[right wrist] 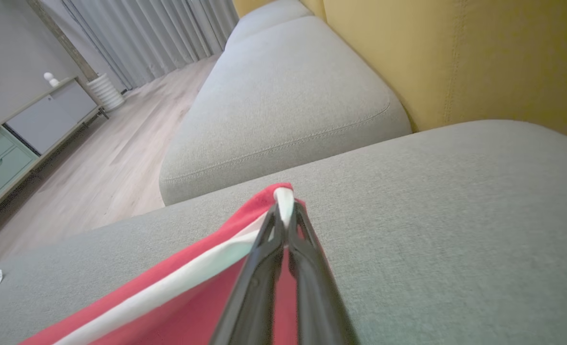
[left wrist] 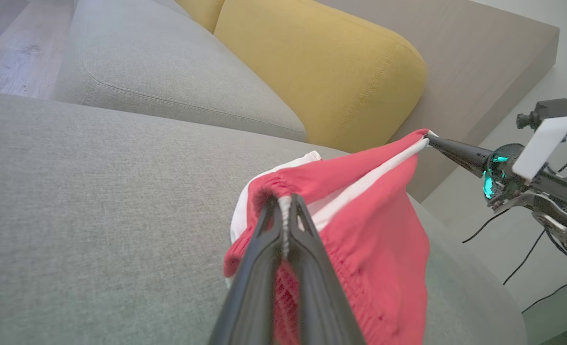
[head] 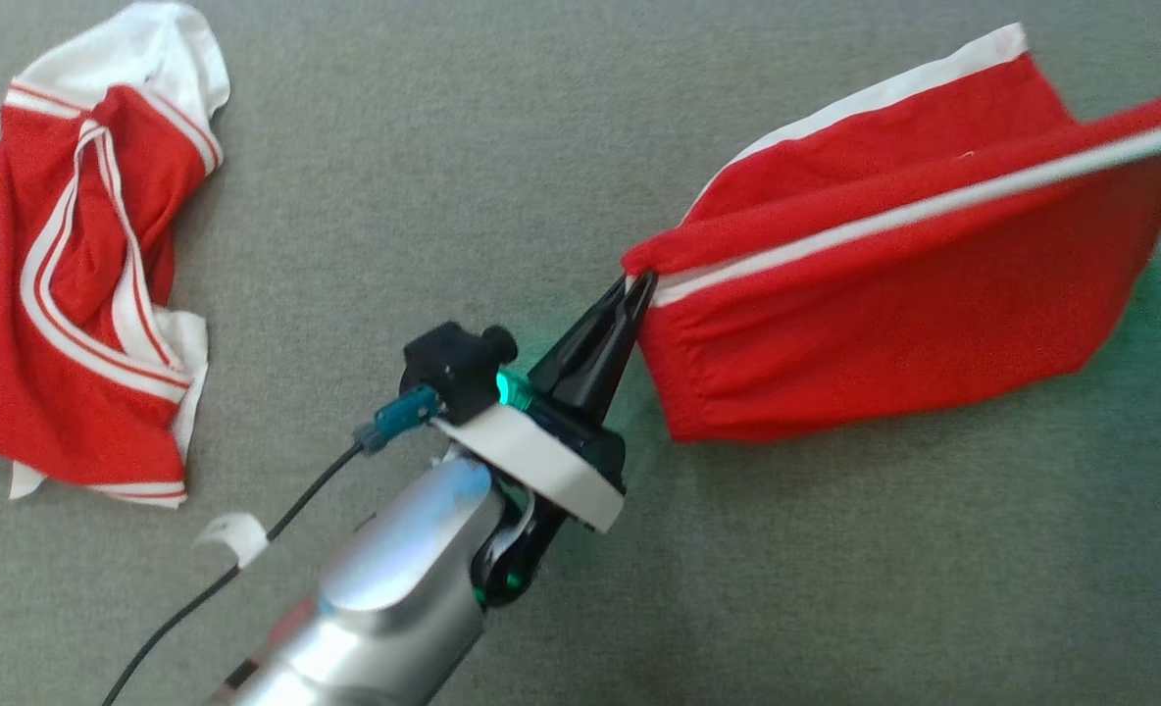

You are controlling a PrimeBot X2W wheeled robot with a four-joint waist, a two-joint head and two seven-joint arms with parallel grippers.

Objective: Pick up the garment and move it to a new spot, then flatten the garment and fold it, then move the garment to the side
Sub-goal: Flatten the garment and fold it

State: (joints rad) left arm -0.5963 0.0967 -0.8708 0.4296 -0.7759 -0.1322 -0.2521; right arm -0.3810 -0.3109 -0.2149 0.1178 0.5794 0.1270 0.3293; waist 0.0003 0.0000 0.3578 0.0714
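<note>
A red garment [head: 884, 324], seemingly a pair of shorts, with white bands along its edges and a gathered elastic hem, hangs stretched between two hands over the right part of a grey sofa seat [head: 443, 147]. The left hand [head: 639, 289] is pinched tight on one corner. The right hand [right wrist: 283, 218] is clamped on the opposite, white-banded corner. At the seat's left edge lies a crumpled red-and-white jersey [head: 80, 294]; its dark lettering is folded and unreadable.

The garment [head: 884, 333] is red with a white stripe along it. The shirt [head: 71, 294] is red too, with white stripes and dark letters. The sofa [head: 424, 147] is grey. The cushion [left wrist: 331, 72] is yellow. The left hand [head: 639, 283] is black.
</note>
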